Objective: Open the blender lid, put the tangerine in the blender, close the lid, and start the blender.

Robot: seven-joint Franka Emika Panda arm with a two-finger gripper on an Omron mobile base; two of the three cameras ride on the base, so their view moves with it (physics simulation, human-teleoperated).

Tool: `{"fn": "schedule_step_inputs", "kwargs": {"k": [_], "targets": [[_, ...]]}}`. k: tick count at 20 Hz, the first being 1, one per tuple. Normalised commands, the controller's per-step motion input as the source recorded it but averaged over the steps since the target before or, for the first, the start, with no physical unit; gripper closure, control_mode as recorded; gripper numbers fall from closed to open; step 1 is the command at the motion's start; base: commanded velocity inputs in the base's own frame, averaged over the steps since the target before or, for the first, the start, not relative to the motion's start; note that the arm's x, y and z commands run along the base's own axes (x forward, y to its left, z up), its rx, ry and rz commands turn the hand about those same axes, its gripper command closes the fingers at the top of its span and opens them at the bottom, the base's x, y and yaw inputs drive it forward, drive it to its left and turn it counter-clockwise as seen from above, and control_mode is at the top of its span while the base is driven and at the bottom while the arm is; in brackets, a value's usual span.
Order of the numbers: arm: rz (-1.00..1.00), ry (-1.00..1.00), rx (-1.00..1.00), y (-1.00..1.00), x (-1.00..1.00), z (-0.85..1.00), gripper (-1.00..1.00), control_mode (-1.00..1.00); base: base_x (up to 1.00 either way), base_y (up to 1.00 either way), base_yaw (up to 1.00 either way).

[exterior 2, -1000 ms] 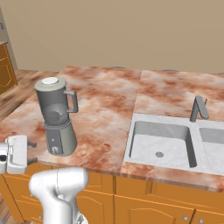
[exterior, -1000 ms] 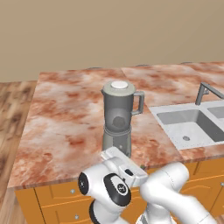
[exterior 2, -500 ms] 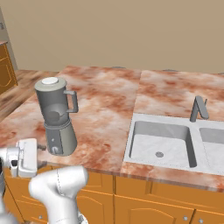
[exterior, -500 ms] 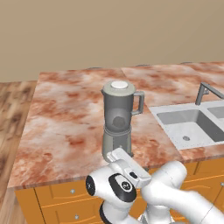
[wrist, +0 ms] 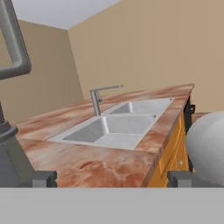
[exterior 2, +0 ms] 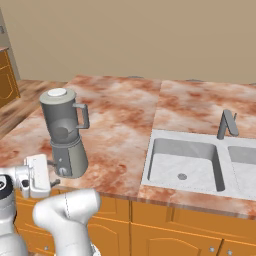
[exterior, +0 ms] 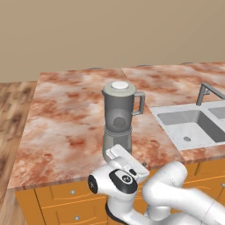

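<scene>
Blender (exterior: 118,118) stands upright on the marble counter (exterior: 66,118), close to the counter's front edge and left of the sink (exterior: 193,127); handle on its sink-facing side. Blender lid (exterior: 119,86) sits flat on the jar rim, white centre cap up — closed. Through the smoky jar a dark rounded shape shows low inside; cannot tell what it is. Tangerine not identifiable. From the right base view the blender (exterior 2: 64,134) is at the counter's front left part, lid (exterior 2: 57,94) on, small knob at the base front. Gripper (exterior: 145,165) is low at the counter's front edge, right in front of the blender base, its white hand block just below the base in the left base view; in the right base view the hand sits just left of the base and a little below it. In the hand view the two finger tips (wrist: 43,178) stand wide apart at either side, nothing between them. That view looks along the counter toward the sink (wrist: 118,124) and faucet (wrist: 98,98), with the blender's grey handle and body at its left edge. Orange cabinet fronts (exterior 2: 170,230) below the counter.
</scene>
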Motion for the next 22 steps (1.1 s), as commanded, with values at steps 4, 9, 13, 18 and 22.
{"fn": "schedule_step_inputs", "kwargs": {"k": [4,9,13,18,22], "targets": [[0.01,-0.03,0.00,0.02,0.27,-0.17,-1.00,-1.00,0.00,0.00,0.00],[0.04,-0.02,0.00,0.12,0.19,-0.21,-1.00,-1.00,0.00,0.00,0.00],[0.05,-0.02,0.00,0.08,0.20,-0.23,-1.00,-1.00,0.00,0.00,0.00],[0.05,-0.02,0.00,0.09,0.23,-0.13,-1.00,-1.00,0.00,0.00,0.00],[0.04,0.00,0.00,0.12,0.29,-0.05,-1.00,-1.00,0.00,0.00,0.00]]}}
